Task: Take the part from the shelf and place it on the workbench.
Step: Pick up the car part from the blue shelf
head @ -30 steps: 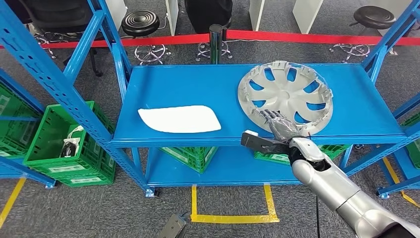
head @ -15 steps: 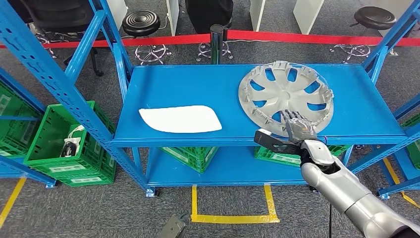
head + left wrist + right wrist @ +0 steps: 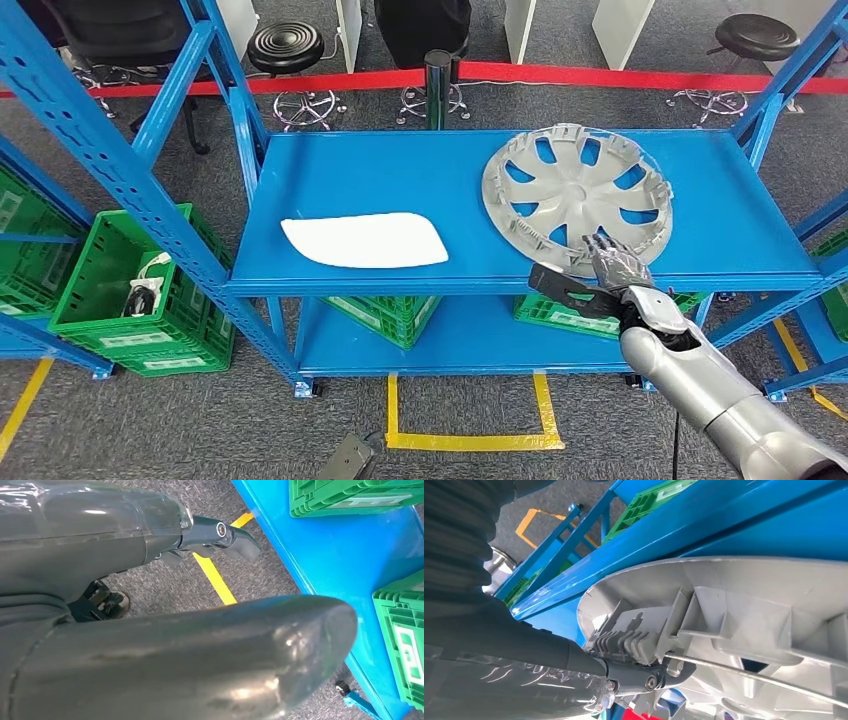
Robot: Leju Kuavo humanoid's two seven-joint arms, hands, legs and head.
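A silver hubcap (image 3: 575,190) lies flat on the right half of the blue shelf's upper board (image 3: 400,170). My right hand (image 3: 620,270) reaches in from the shelf's front edge, fingers stretched out and apart over the hubcap's near rim. In the right wrist view a fingertip (image 3: 644,677) touches a clip on the hubcap's rim (image 3: 744,595), with nothing clasped. A flat white part (image 3: 363,240) lies on the left half of the same board. My left hand (image 3: 150,645) hangs beside the shelf above the carpet, holding nothing, its fingers (image 3: 225,532) apart.
Blue uprights (image 3: 130,170) frame the shelf on both sides. Green crates (image 3: 130,290) stand on the lower boards and at left. A yellow floor marking (image 3: 470,420) lies before the shelf. Stools (image 3: 285,50) and a red barrier line (image 3: 600,75) are behind.
My right hand has slid to the right along the hubcap's near rim. The hubcap and the white part have stayed in place.
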